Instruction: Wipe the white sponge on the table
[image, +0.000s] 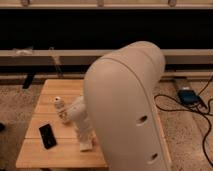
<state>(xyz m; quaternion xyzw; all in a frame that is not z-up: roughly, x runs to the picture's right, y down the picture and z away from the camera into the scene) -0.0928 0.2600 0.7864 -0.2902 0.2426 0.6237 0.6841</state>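
Note:
The light wooden table stands at the lower left. My big cream arm fills the middle and right of the view. Its forearm reaches down to the table top, and the gripper is at the table surface near the front edge. A small off-white block, which looks like the white sponge, lies right under the gripper's tip. I cannot tell whether the gripper is touching it. My arm hides the right half of the table.
A black phone-like slab lies on the table left of the gripper. A small white figurine bottle stands further back on the left. A blue device and black cables lie on the floor at right.

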